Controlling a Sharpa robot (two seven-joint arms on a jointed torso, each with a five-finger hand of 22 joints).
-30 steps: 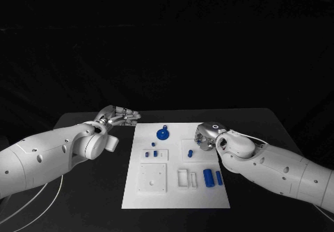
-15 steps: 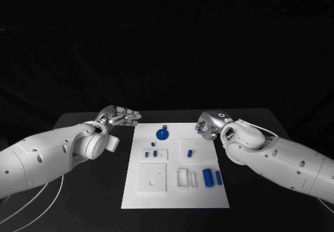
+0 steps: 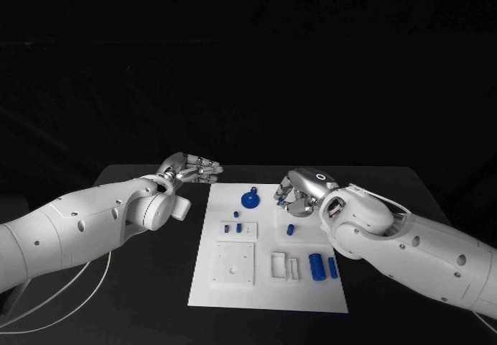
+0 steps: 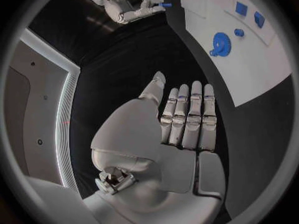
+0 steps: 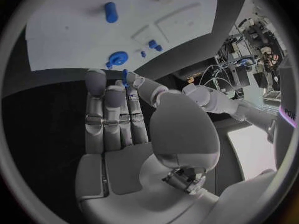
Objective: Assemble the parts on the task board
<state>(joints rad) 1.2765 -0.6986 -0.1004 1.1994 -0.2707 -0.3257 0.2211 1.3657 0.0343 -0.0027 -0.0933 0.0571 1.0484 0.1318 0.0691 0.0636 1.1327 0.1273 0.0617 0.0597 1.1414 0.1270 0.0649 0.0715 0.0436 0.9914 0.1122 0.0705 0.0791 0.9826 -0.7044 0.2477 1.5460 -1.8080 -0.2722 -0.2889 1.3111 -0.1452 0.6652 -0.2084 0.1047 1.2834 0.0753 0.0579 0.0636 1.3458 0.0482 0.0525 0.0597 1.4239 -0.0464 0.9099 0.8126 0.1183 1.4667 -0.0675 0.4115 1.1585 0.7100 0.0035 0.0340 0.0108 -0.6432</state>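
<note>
The white task board [image 3: 269,287] lies mid-table. On it are a blue gear-like part [image 3: 251,198], a small peg [image 3: 237,213], two small pieces [image 3: 233,228], a short piece [image 3: 290,230] and two cylinders [image 3: 316,265] near the right edge. My right hand [image 3: 297,191] hovers over the board's far right, beside the gear, and pinches a small blue peg [image 5: 124,76] between thumb and a finger; the left wrist view shows this peg [image 4: 165,5] too. My left hand [image 3: 192,169] is off the board's far left corner, above the table, holding nothing, fingers stretched out [image 4: 187,119].
White blocks with recesses sit on the board: a square plate [image 3: 234,263] at the near left and a slotted block [image 3: 281,264] beside the cylinders. Black table [image 3: 155,287] surrounds the board, and cables [image 3: 93,287] hang under my left arm.
The camera has shifted slightly. My right hand rose from the board's right side and moved left toward the gear. My left hand has kept its place.
</note>
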